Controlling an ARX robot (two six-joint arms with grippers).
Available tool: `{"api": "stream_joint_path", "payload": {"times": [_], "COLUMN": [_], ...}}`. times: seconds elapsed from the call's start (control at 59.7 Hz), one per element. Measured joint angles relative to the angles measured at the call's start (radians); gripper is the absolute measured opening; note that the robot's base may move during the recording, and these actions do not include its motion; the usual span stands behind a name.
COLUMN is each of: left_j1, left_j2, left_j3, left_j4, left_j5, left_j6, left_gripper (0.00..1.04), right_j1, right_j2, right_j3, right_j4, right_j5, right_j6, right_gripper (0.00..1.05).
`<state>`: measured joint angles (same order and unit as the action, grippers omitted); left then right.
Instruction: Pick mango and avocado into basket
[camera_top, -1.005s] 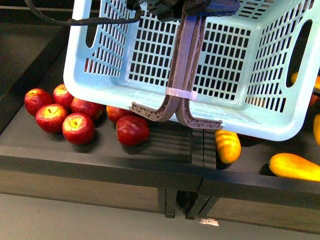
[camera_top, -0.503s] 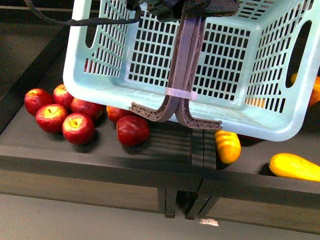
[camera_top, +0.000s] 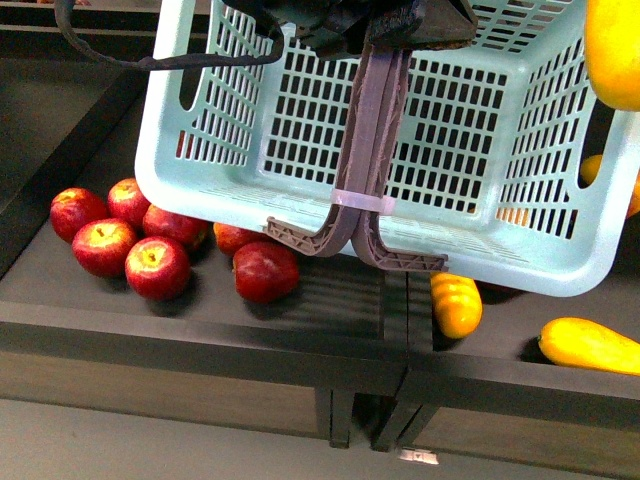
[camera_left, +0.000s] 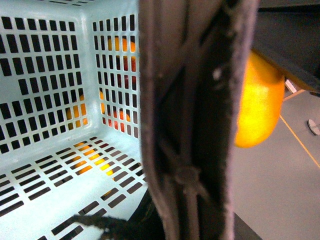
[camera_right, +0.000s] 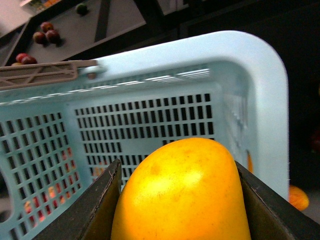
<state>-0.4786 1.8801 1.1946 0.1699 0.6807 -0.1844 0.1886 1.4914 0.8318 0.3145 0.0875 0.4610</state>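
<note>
Basket mouth: the basket hangs tilted, its slotted floor bare; I see open room inside on either side of the centre.
Centre bar: the two brown handles stand pressed together, pinched in my left gripper at 12 o'clock, and split the opening.
Right side: the mango, clamped in my right gripper, sits at 2 o'clock against the rim, with open basket beyond it.
Cable: a black cable crosses the rim at 10 o'clock.
Below: apples crowd the shelf at 8 o'clock and loose yellow fruits at 5 o'clock, with a bare strip at 6 o'clock.

A dark display shelf carries red apples and yellow mangoes.
</note>
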Motion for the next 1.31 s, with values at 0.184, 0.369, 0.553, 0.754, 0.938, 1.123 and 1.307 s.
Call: {"api": "stream_joint_path", "payload": {"times": [0.184, 0.369, 0.553, 0.754, 0.938, 1.123, 1.307], "left_j1": [0.0, 0.0, -0.002, 0.001, 0.001, -0.001, -0.001], "left_j2": [0.0, 0.0, 0.004, 0.004, 0.004, 0.004, 0.004], "left_j3": [0.0, 0.0, 0.0, 0.0, 0.0, 0.0, 0.0], "left_j4": [0.0, 0.0, -0.003, -0.003, -0.003, -0.003, -0.003], "left_j5": [-0.001, 0.003, -0.005, -0.011, -0.004, 0.0, -0.004], "left_j6": [0.0, 0.004, 0.0, -0.003, -0.003, -0.002, -0.002], "left_gripper": [0.05, 0.05, 0.05, 0.05, 0.05, 0.05, 0.05], "right_j1": [0.001, -0.007, -0.032, -0.063, -0.084, -0.069, -0.047], "right_j2": [0.073, 0.086, 0.074, -0.069, -0.279, -0.547, -0.648], "right_j3": [0.003, 0.029, 0.03, -0.053, -0.217, -0.455, -0.522], "right_j4": [0.058, 0.082, 0.099, 0.132, 0.16, 0.08, 0.05], "right_j5": [0.012, -0.003, 0.008, 0.05, 0.129, 0.195, 0.219], "right_j6": [-0.017, -0.016, -0.02, -0.084, -0.172, -0.249, -0.275], "right_gripper": [0.69, 0.95, 0.96, 0.96, 0.96, 0.96, 0.96]}}
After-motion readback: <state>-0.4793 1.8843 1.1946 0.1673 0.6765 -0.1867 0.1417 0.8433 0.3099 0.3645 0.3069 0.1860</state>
